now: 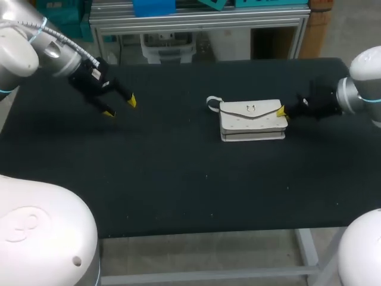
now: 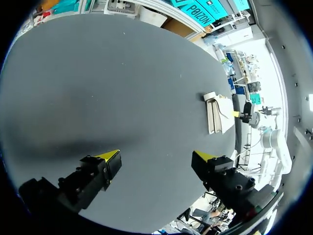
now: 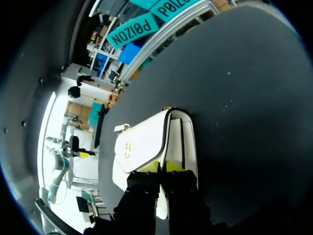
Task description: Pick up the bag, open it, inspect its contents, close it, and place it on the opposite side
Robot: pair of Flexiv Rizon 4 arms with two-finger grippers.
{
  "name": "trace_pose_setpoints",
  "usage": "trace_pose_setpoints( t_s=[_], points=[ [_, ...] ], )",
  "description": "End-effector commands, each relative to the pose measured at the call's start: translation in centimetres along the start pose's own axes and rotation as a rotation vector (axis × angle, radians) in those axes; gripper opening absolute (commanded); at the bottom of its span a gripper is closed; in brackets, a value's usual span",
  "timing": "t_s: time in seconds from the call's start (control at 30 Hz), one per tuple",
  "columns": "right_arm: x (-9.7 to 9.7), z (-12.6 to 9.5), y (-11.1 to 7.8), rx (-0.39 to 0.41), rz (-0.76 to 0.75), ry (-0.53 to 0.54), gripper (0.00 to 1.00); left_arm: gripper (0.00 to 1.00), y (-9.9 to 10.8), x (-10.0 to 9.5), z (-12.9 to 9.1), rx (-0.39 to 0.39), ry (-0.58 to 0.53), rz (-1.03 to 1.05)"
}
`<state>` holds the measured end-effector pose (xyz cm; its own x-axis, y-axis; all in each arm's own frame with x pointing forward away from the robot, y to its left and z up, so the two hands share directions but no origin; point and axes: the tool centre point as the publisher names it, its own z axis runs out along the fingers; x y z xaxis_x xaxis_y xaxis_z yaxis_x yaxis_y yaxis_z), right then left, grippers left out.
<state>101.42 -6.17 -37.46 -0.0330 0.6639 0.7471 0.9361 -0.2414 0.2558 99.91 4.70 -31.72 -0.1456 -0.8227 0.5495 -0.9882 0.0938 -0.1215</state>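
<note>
The white bag (image 1: pixel 251 119) lay flat on the dark table (image 1: pixel 178 179), right of the middle in the head view and toward the far edge. Its pointed flap was folded down over the front, with a small clasp (image 1: pixel 252 109) at the centre of the flap. A short white strap loop (image 1: pixel 212 102) stuck out from the bag's left end.

My right gripper (image 1: pixel 280 111) was at the bag's right end, its arm coming in low from the right side. In the right wrist view the bag (image 3: pixel 142 142) stretched away directly ahead of that gripper (image 3: pixel 164 167). The two yellow tips were drawn close together and sat against the near end, right where the flap's edge met the body. The edge of the bag was pinched between them.

My left gripper (image 1: pixel 120 107) hung over bare table on the far left, well apart from the bag, its fingers spread wide with nothing between them. In the left wrist view that gripper (image 2: pixel 157 156) framed plain dark tabletop. The bag (image 2: pixel 217 115) showed small far ahead of it, with the right gripper's yellow tip at the bag's far end.
</note>
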Motion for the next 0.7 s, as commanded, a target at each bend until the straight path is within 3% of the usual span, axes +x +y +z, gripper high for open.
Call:
trace_pose_setpoints(
  t_s=[0.03, 0.43, 0.7],
  points=[
    [-2.1, -2.2, 2.7, 0.031, -0.005, 0.019, 0.0, 1.0, -1.1, -0.4, -1.0, -0.023, -0.034, 0.007],
    [-8.3, -5.4, 10.0, 0.019, 0.034, 0.007, 0.0, 1.0, -3.5, -2.8, -2.8, -0.084, -0.13, 0.055],
    [-9.9, -6.4, 14.0, 0.013, 0.033, -0.047, 0.0, 1.0, -5.0, -4.2, -3.9, -0.065, -0.19, 0.007]
  ],
)
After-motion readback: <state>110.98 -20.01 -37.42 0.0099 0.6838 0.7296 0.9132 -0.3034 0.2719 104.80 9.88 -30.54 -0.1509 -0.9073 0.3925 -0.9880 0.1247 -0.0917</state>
